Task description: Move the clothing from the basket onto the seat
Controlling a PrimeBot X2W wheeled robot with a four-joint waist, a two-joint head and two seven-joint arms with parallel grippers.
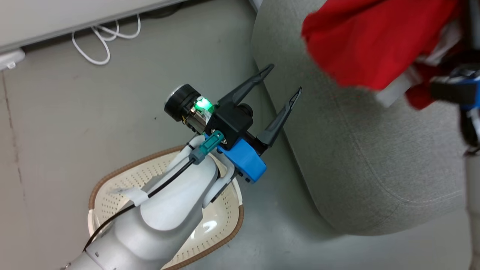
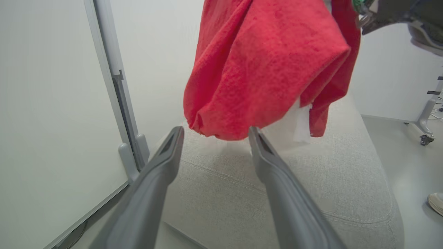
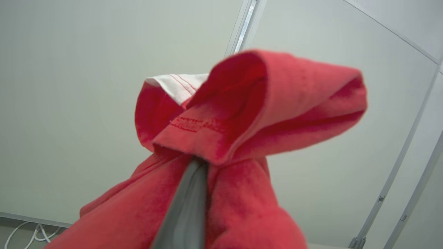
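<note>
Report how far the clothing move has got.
Done: the clothing is out of the basket, whose visible part is bare. In hand: the right claw is shut on the clothing, hanging it over the seat; the left claw is open and holds nothing. Left: lower it onto the seat and release.

Head cam sits high, looking nearly straight down at the floor, basket (image 1: 108, 210) at the bottom, seat (image 1: 356, 168) on the right. Left wrist cam rides low, looking along the left end effector (image 2: 215, 130) across the seat, close to the clothing (image 2: 266, 69). Right wrist cam is jammed right up against that fabric at the right end effector (image 3: 195, 166), tilted up at the wall. All three catch the clothing; head and left wrist share the seat.
</note>
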